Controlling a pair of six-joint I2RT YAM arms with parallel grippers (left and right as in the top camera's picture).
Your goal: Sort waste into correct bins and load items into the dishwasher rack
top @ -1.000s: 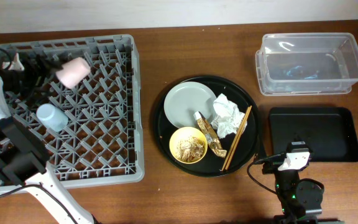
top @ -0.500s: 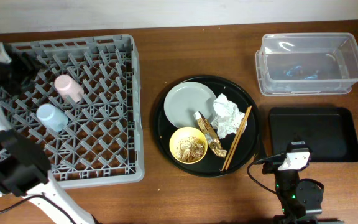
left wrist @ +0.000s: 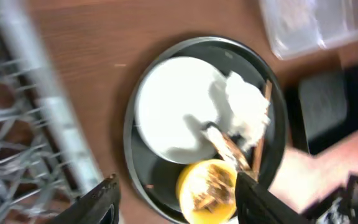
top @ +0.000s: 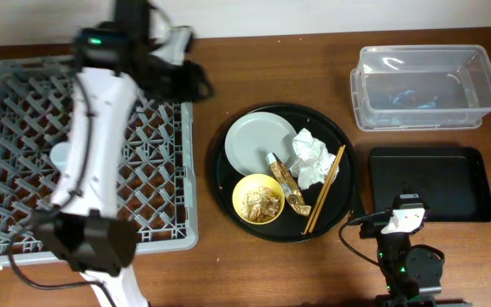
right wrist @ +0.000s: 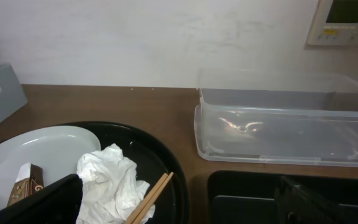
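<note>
– So, where are the right fingers (right wrist: 48,199) found?
– Nearest, just right of the round black tray (top: 220,183), spread wide, nothing gripped. On that tray are seen the yellow bowl (top: 237,198) of scraps (top: 261,203), the wrapper (top: 286,183), chopsticks (top: 324,189), tissue (top: 312,158) and plate (top: 258,141).
– And the left fingers (left wrist: 101,196)?
– Farther back, left of the tray by the rack (top: 24,145), parted and empty.

You've got a lab-type test room here, staged like a kitchen: dish rack (top: 156,196) sitting on a wooden tabletop (top: 228,277), plain white wall (right wrist: 135,37) behind, small control panel (right wrist: 347,18) on it.
</note>
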